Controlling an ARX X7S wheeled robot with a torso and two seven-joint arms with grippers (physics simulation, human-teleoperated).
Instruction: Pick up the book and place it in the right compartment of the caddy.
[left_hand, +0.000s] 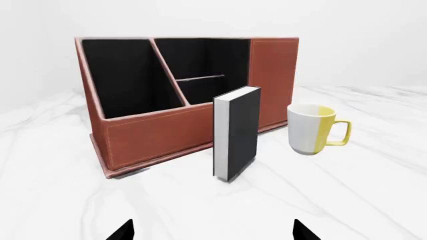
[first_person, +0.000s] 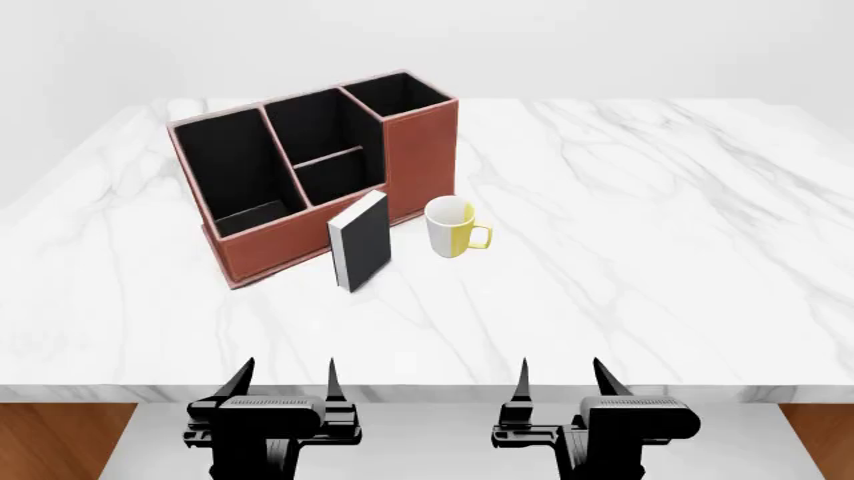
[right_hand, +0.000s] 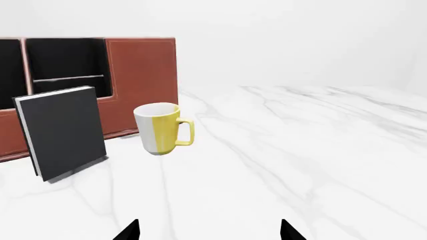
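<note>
On the marble table (first_person: 641, 220), the book (first_person: 360, 241) stands upright just in front of the caddy (first_person: 287, 235), with a mug (first_person: 451, 227) beside it. Both grippers, left (first_person: 284, 378) and right (first_person: 561, 376), hang at the table's near edge, jaws apart and empty.

Bright, even light all round me; sharp renders, only faint soft shadows on the tabletop (first_person: 641, 200).

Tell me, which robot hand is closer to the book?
The left gripper. It sits at the table's near edge almost straight in front of the book. The right gripper is further off to the side, past the mug.
</note>
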